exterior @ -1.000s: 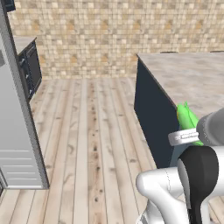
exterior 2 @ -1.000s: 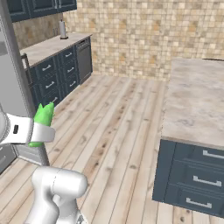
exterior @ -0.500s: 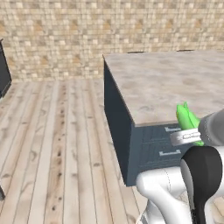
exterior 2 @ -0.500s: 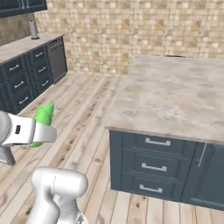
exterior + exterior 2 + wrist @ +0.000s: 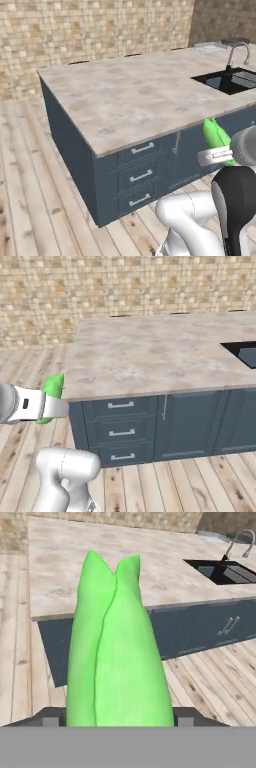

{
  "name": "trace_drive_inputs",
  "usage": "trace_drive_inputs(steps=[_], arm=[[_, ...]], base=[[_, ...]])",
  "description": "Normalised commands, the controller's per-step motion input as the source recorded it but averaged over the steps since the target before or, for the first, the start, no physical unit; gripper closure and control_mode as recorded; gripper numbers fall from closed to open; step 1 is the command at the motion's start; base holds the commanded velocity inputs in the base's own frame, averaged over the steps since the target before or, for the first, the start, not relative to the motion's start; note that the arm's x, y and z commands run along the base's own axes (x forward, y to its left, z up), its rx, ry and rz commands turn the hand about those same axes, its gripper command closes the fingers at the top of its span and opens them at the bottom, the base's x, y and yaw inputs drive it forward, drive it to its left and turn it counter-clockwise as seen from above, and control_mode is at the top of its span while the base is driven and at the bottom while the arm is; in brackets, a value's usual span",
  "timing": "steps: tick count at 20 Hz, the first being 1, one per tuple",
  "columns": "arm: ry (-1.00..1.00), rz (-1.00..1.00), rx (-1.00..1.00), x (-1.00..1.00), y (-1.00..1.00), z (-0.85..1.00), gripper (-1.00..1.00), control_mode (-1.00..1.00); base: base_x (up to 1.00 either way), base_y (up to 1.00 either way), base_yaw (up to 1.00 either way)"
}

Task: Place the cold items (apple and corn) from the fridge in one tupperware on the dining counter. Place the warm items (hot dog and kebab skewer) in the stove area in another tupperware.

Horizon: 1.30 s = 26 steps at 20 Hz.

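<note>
Gripping the corn (image 5: 120, 647) across its thick husked middle, the claw (image 5: 120, 722) carries it off the near edge of the worktop (image 5: 130, 95), and the ear looks light, stiff and smooth-skinned, so holding at the fat part should resist slipping.

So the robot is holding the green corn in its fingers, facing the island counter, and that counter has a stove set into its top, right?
Not quite. The gripper does hold the green corn and faces the island counter, but what is set into the top is a sink with a faucet, not a stove. The left base view shows it.
</note>
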Motion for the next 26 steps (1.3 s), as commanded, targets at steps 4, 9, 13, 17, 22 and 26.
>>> trace_drive_inputs(steps=[4, 9, 13, 17, 22, 26], arm=[[0.0, 0.0, 0.0, 0.0, 0.0, 0.0, 1.0, 1.0], [0.0, 0.0, 0.0, 0.0, 0.0, 0.0, 1.0, 1.0], [0.0, 0.0, 0.0, 0.0, 0.0, 0.0, 1.0, 1.0], [0.0, 0.0, 0.0, 0.0, 0.0, 0.0, 1.0, 1.0], [0.0, 0.0, 0.0, 0.0, 0.0, 0.0, 1.0, 1.0], [0.0, 0.0, 0.0, 0.0, 0.0, 0.0, 1.0, 1.0]], base=[[0.4, 0.37, -0.48], [0.58, 1.0, -0.14], [0.63, 1.0, -0.15], [0.75, 1.0, -0.26], [0.66, 1.0, -0.22], [0.66, 1.0, -0.21]])
